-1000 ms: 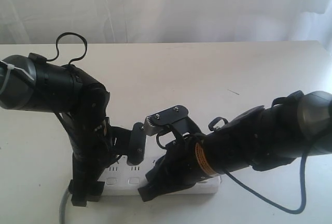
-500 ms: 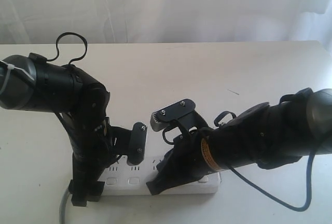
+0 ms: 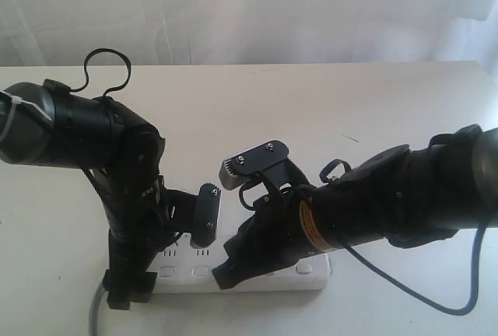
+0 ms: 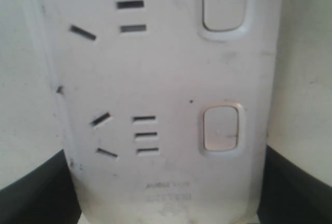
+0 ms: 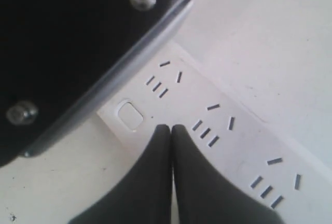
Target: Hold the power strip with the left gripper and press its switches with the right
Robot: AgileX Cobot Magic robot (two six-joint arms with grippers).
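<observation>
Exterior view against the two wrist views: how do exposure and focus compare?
Exterior view: the bright white curtain backlights the scene, so the black left arm and right arm lose detail over the long flat white plastic power strip. Left wrist view: soft focus; the strip's printed lettering is unreadable. Right wrist view: socket slots crisp, the black right claw featureless, the silver plate blurred.

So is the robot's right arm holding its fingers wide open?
No, in the right wrist view the two black fingers are pressed together with no gap, over the white power strip.
</observation>
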